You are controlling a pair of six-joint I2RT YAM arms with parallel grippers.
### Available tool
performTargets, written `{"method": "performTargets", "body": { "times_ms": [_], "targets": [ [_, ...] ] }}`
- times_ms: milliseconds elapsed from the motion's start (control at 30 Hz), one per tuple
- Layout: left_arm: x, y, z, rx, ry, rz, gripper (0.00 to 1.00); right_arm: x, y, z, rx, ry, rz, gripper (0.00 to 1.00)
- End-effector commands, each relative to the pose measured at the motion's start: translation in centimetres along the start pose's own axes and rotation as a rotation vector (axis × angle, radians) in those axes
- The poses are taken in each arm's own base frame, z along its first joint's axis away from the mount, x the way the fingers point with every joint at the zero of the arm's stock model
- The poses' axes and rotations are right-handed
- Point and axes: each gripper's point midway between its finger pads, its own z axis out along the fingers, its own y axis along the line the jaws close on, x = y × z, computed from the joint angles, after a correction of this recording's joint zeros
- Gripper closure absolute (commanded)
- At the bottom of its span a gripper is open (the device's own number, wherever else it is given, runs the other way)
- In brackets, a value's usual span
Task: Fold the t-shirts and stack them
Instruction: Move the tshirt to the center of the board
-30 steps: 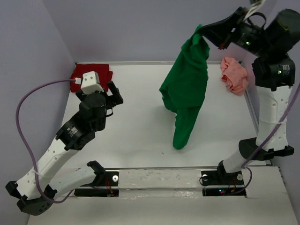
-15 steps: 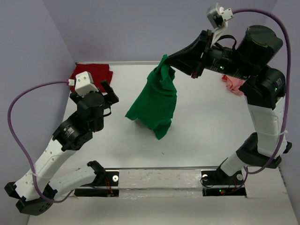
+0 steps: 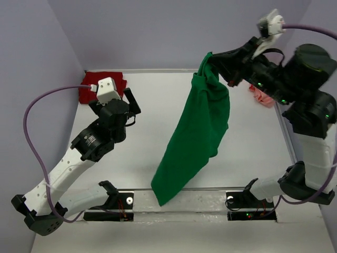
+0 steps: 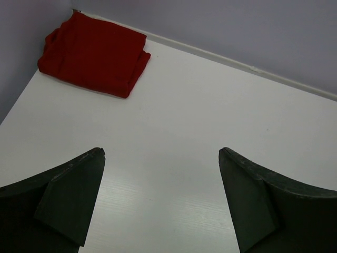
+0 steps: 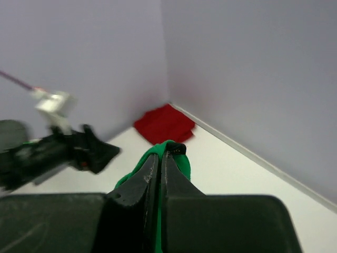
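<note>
From above: green t-shirt hanging long over the table, top edge pinched in the shut right fingers; lower slowly to lay flat. Left wrist: left fingers wide apart, empty, folded dark red t-shirt in the far corner; reach across for a second corner. Right wrist: green cloth clamped; hold firm.

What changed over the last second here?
The right gripper, still shut on the green t-shirt, swung it left, then back right; it now hangs unfurled, longer. The left gripper stayed open, its arm shifting slightly. The red t-shirt and pink t-shirt stayed put.
</note>
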Motion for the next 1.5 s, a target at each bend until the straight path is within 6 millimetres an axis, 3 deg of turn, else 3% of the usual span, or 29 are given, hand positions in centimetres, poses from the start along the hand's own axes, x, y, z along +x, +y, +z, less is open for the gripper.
{"method": "performTargets", "body": {
  "times_ms": [0, 33, 167, 200, 333, 467, 533, 733, 900, 967, 1000, 1033, 1100, 1133, 1200, 1233, 1300, 1333, 1367, 1433, 1467],
  "targets": [
    [-0.5, -0.3, 0.4, -0.011, -0.04, -0.014, 0.01, 11.8, -12.2, 6.1, 0.559, 0.283, -0.138, 1.0],
    [-0.4, -0.4, 0.5, -0.01, -0.038, -0.009, 0.01, 15.1, -16.1, 6.8, 0.657, 0.367, -0.142, 1.0],
    [0.3, -0.9, 0.8, 0.009, -0.022, 0.015, 0.01, 22.5, -22.1, 7.2, 0.753, 0.526, -0.033, 1.0],
    [0.6, -1.2, 0.9, 0.018, -0.013, 0.025, 0.01, 25.6, -24.4, 7.1, 0.792, 0.593, -0.01, 1.0],
    [2.5, -2.2, 1.2, 0.063, 0.044, 0.085, 0.01, 32.5, -28.6, 5.9, 0.912, 0.738, 0.049, 1.0],
    [4.3, -3.1, 1.5, 0.106, 0.094, 0.149, 0.01, 37.4, -30.1, 4.6, 0.972, 0.831, 0.111, 1.0],
    [5.0, -4.0, 1.4, 0.155, 0.121, 0.164, 0.01, 38.8, -30.7, 4.2, 0.998, 0.85, 0.131, 1.0],
    [8.1, -7.1, 0.6, 0.312, 0.223, 0.201, 0.01, 40.3, -33.0, 2.5, 1.055, 0.882, 0.158, 1.0],
    [13.4, -9.7, -1.8, 0.392, 0.332, 0.279, 0.01, 41.2, -36.8, 1.1, 1.095, 0.9, 0.154, 1.0],
    [16.2, -12.0, -4.6, 0.474, 0.379, 0.332, 0.01, 41.6, -38.5, 0.7, 1.079, 0.903, 0.164, 1.0],
    [16.8, -12.1, -4.5, 0.465, 0.392, 0.334, 0.01, 41.5, -39.2, 0.6, 1.084, 0.898, 0.17, 1.0],
    [17.8, -13.2, -6.1, 0.5, 0.408, 0.345, 0.01, 41.4, -39.6, 0.7, 1.072, 0.892, 0.17, 0.77],
    [19.8, -14.2, -7.1, 0.514, 0.441, 0.388, 0.01, 41.7, -40.3, 0.9, 1.051, 0.891, 0.157, 0.41],
    [20.7, -14.9, -8.5, 0.541, 0.45, 0.409, 0.01, 42.0, -40.5, 0.9, 1.038, 0.907, 0.133, 0.02],
    [22.6, -15.7, -9.8, 0.538, 0.472, 0.438, 0.01, 42.0, -40.8, 1.0, 1.016, 0.908, 0.131, 0.0],
    [23.4, -16.1, -11.3, 0.561, 0.468, 0.464, 0.01, 41.1, -40.5, 1.0, 1.016, 0.891, 0.133, 0.0],
    [24.8, -16.8, -12.6, 0.548, 0.474, 0.468, 0.01, 40.7, -39.3, 1.1, 0.982, 0.873, 0.178, 0.0],
    [25.6, -16.7, -13.4, 0.545, 0.49, 0.488, 0.01, 38.1, -38.6, 0.9, 0.988, 0.815, 0.175, 0.0],
    [26.4, -17.0, -14.0, 0.546, 0.501, 0.483, 0.01, 39.4, -38.5, 0.5, 0.992, 0.837, 0.191, 0.0],
    [29.2, -16.9, -15.6, 0.535, 0.55, 0.52, 0.01, 37.3, -36.7, -0.6, 0.991, 0.791, 0.209, 0.0],
    [30.3, -16.7, -16.0, 0.527, 0.564, 0.546, 0.01, 34.7, -35.7, -1.2, 0.991, 0.738, 0.203, 0.0]
  ]
}}
